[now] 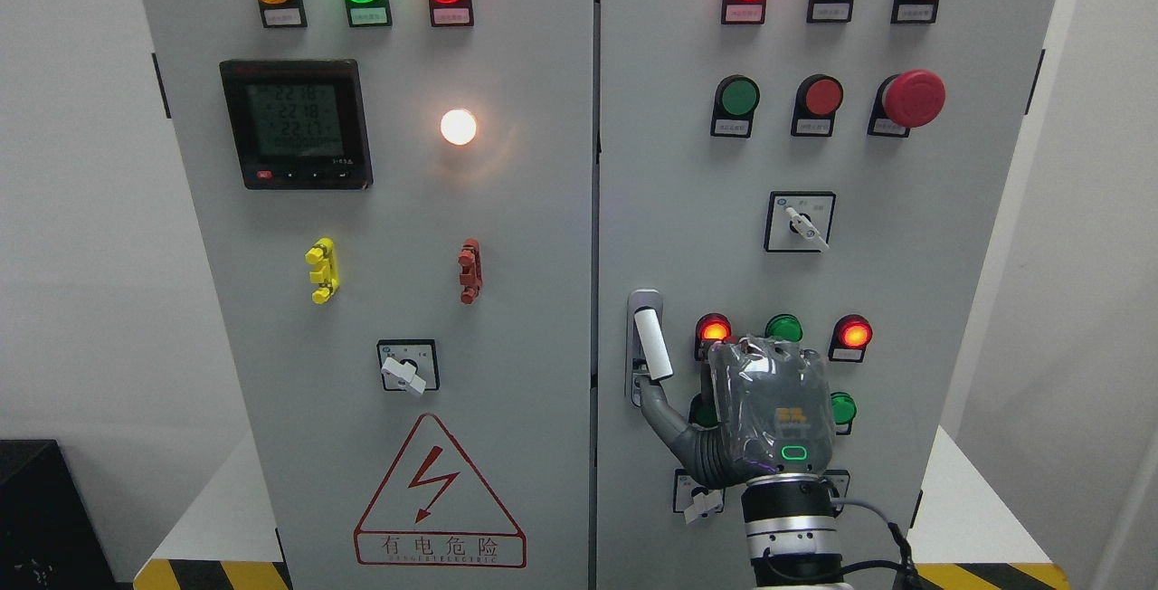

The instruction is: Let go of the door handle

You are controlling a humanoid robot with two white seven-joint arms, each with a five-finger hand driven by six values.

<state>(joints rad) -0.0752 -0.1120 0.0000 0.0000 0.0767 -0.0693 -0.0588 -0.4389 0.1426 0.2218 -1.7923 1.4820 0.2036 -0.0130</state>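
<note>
While its fingers stay hidden, the right hand (769, 413) thumb touches the door handle (651, 344); grip unclear.

Right robot hand at the cabinet's door handle

The right robot hand (760, 413) rises from the bottom edge before the right door, its thumb tip touching the lower end of the white door handle (651, 344); the other fingers are hidden behind its back.
</note>
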